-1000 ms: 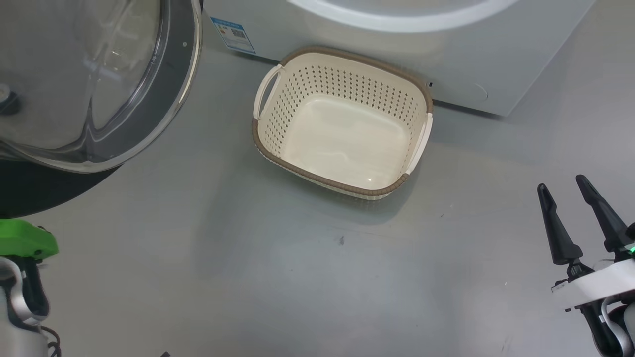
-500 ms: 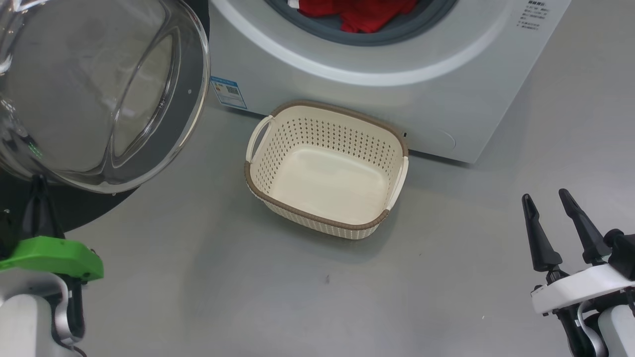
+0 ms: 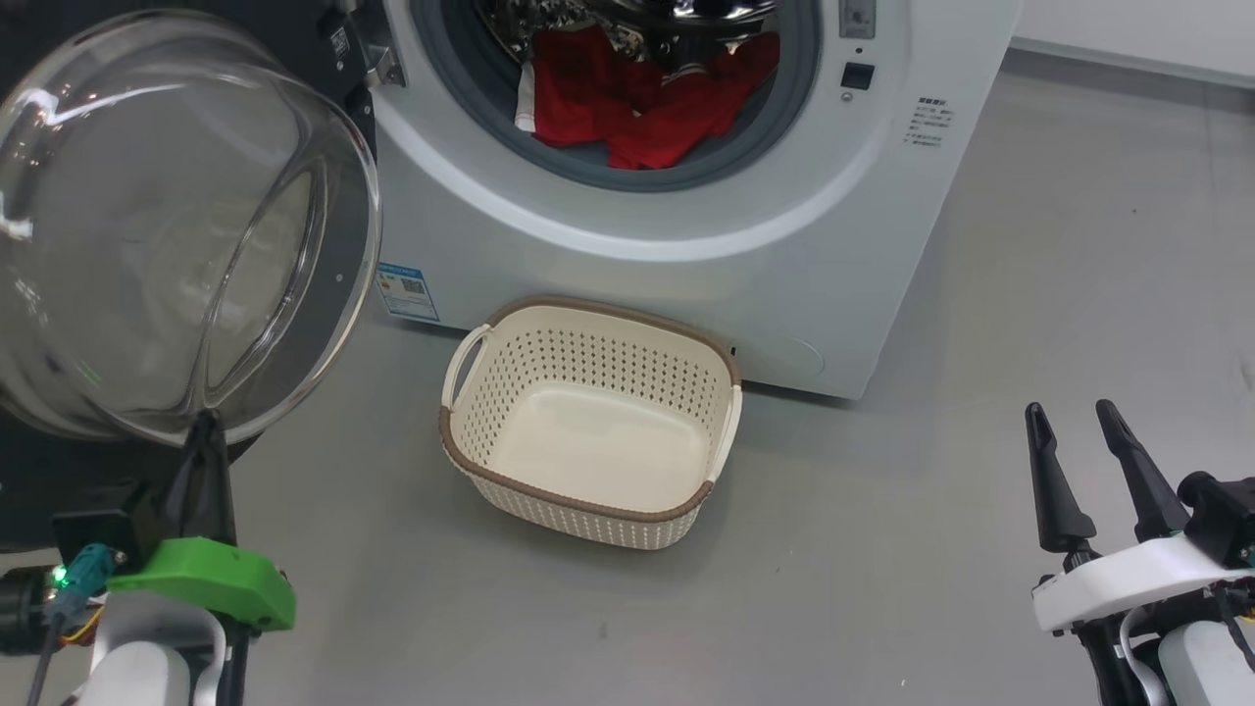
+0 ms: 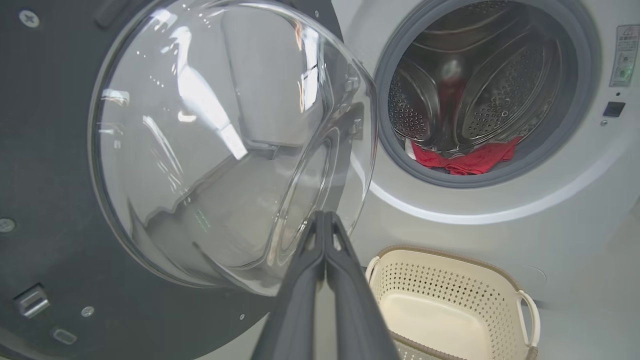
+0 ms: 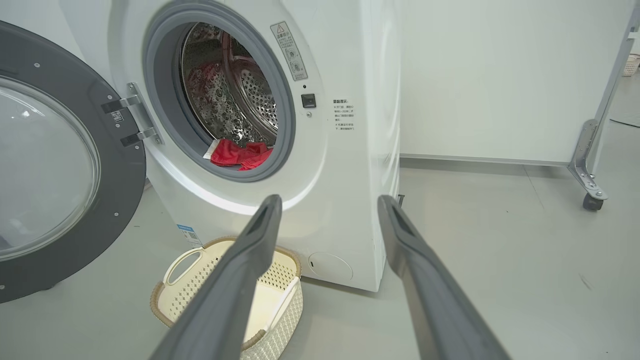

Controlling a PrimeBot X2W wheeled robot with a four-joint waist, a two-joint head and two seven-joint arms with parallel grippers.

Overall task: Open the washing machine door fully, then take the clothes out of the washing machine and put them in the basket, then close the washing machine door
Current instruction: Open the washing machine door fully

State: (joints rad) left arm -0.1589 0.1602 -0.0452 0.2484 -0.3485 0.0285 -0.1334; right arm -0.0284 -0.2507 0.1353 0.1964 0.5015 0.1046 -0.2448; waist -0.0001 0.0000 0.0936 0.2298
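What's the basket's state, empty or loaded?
Empty. The basket has a bare cream floor with nothing in it; the clothes lie inside the washing machine.

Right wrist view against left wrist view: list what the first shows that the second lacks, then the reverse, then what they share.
Right wrist view adds: the open right gripper, the blue label sticker, a white wall and a castered metal frame leg.
Left wrist view adds: the shut left gripper and a metal catch on the door's inner ring.
Shared: the washing machine with its door open, the steel drum, the red clothes at its mouth, and the empty basket in front.
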